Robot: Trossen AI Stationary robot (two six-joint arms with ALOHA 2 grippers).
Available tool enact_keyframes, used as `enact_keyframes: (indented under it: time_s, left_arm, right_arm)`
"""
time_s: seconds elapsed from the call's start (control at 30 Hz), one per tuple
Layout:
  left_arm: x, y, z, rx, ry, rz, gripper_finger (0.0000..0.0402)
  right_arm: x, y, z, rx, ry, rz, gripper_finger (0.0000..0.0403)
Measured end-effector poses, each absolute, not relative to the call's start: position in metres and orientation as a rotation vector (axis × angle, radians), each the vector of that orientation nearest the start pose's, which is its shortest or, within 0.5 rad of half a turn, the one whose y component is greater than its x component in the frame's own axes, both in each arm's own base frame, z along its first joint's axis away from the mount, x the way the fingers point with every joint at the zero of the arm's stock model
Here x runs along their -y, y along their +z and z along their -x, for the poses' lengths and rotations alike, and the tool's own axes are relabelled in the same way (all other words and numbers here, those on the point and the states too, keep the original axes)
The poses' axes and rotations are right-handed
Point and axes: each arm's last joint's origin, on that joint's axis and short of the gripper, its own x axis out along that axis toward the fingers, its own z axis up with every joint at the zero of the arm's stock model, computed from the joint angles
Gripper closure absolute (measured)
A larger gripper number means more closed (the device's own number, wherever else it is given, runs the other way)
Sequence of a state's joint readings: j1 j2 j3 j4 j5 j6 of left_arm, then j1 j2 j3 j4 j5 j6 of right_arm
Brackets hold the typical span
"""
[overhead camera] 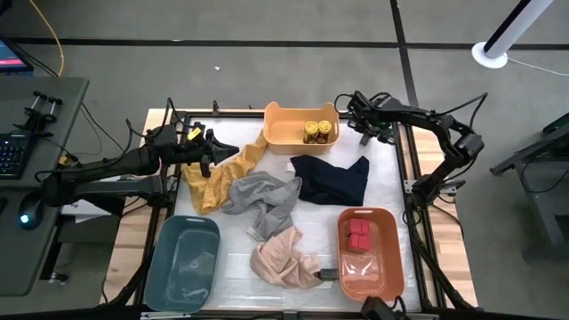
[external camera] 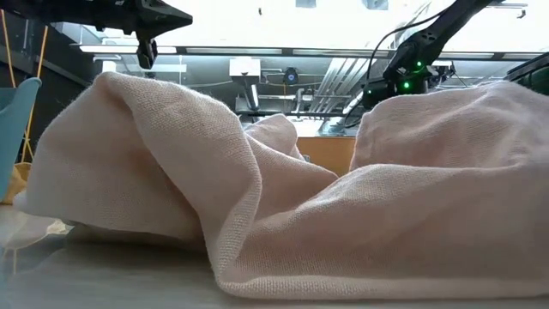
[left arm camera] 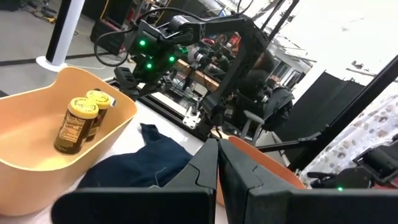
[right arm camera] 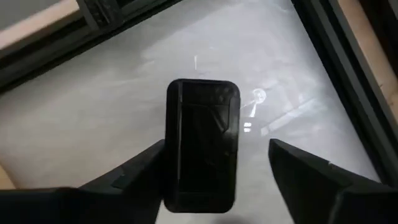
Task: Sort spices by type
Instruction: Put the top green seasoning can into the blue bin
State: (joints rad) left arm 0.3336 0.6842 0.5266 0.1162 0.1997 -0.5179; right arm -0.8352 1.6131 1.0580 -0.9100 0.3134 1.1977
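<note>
Tin (right arm camera: 202, 146), black, lies flat on table (right arm camera: 112, 93) near its far right corner, long axis running straight away from the wrist between right gripper's (right arm camera: 214, 165) spread fingers, ungrasped. Left gripper (left arm camera: 217, 163) clenched, empty, over yellow cloth (overhead camera: 213, 178).

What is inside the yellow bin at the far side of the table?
The yellow bin holds yellow-lidded spice jars, standing upright in its right end; two show clearly in the left wrist view. The rest of its floor looks bare. No other jar hides behind them.
</note>
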Motion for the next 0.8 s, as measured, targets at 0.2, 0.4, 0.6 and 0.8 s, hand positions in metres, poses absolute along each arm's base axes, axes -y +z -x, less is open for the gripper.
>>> enact_keyframes:
  time_s: [0.2, 0.4, 0.6, 0.8]
  left_arm:
    - [-0.048, 0.287, -0.156, -0.004, 0.141, 0.532, 0.0401]
    - [-0.048, 0.287, -0.156, -0.003, 0.141, 0.532, 0.0401]
    - [-0.048, 0.290, -0.156, 0.023, 0.137, 0.525, 0.0401]
    - [-0.051, 0.293, -0.159, 0.073, 0.173, 0.513, 0.0401]
  right_arm:
    - [0.213, 0.194, -0.181, -0.882, -1.681, -1.161, 0.0236]
    - [0.206, 0.199, -0.177, -1.061, -1.569, -1.044, 0.0278]
    - [0.191, 0.229, -0.170, -1.050, -1.479, -0.883, 0.0278]
    - [0.166, 0.266, -0.168, -0.893, -1.389, -0.754, 0.0278]
